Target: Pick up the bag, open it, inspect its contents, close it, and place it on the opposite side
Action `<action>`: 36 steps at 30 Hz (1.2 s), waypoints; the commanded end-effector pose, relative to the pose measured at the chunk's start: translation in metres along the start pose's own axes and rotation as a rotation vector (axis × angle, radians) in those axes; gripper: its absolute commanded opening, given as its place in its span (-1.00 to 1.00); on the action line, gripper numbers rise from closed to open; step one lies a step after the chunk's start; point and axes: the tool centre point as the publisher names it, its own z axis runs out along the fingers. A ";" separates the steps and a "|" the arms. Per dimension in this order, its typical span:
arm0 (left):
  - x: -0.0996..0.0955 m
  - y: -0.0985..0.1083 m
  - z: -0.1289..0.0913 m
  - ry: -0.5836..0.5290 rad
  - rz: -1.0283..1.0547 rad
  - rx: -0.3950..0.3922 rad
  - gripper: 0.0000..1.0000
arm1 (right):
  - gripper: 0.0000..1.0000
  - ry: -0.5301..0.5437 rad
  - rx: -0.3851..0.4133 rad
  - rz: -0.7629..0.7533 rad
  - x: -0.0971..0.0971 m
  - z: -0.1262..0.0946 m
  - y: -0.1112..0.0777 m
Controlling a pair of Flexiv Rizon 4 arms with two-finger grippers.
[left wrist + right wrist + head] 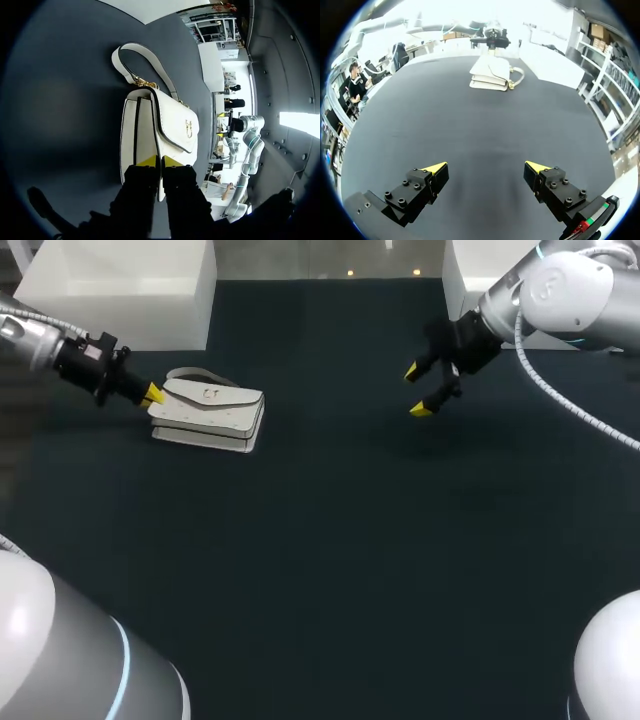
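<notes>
White bag (pixel 210 412) lies flat on the dark table (pixel 320 560), in the upper left of the frame. My left pincer (pixel 152 395) meets its left end. In the left wrist view the two yellow tips stand close together, clenched on the bag's near edge, one tip on each side of it. The strap (pixel 145 57) loops out ahead, beyond the bag's far end. My right pincer (pixel 416 391) hangs in the upper right, well apart from the bag, released, fingers spread wide.
</notes>
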 end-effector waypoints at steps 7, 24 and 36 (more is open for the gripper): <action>0.008 0.003 0.018 -0.003 -0.002 0.002 -1.00 | 1.00 0.002 0.000 0.000 -0.001 0.001 0.000; 0.012 0.014 0.025 0.050 -0.014 0.061 -1.00 | 1.00 0.002 0.000 0.000 -0.001 0.001 0.000; 0.027 0.036 0.052 0.091 -0.030 0.119 -1.00 | 1.00 0.002 0.000 0.000 -0.001 0.001 0.000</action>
